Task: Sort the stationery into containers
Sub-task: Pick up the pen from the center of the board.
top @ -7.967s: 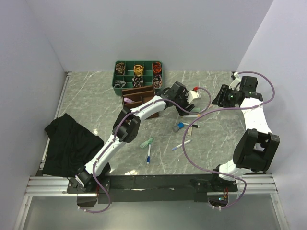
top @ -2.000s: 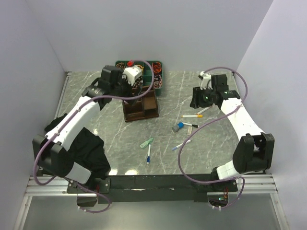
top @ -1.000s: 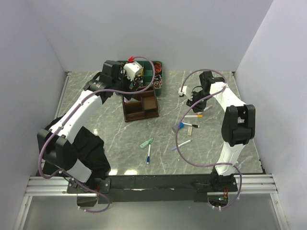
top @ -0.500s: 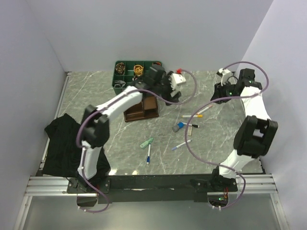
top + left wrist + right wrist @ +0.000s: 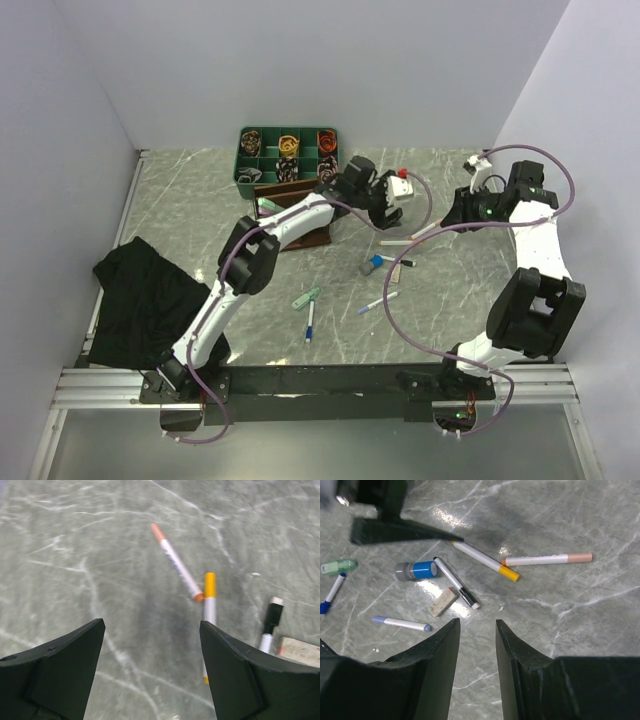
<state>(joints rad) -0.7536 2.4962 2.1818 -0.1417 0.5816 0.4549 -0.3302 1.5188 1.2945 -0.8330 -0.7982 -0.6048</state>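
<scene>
Loose stationery lies right of centre: a yellow-capped pen [image 5: 401, 242] [image 5: 209, 611] [image 5: 481, 558], a pink-tipped pen [image 5: 426, 230] [image 5: 175, 562] [image 5: 547, 559], a black-capped pen [image 5: 455, 582], a grey-blue cylinder [image 5: 372, 265] [image 5: 417, 571], a mint clip [image 5: 306, 297] and two blue pens [image 5: 378, 302] [image 5: 310, 325]. The brown organiser [image 5: 312, 238] is partly hidden under my left arm. My left gripper [image 5: 388, 218] [image 5: 152, 624] hangs open just above the table beside the yellow pen, holding nothing. My right gripper [image 5: 452, 212] [image 5: 477, 621] hovers open and empty right of the pens.
A green compartment tray [image 5: 288, 155] with coiled items stands behind the organiser. A beige eraser [image 5: 442, 601] lies by the black-capped pen. A black cloth [image 5: 150, 300] covers the left side. Walls close in the left, back and right.
My left gripper swung from over the organiser rightward and down to the pens, its jaws narrowing a little. My right gripper drew back from the pens toward the right wall.
</scene>
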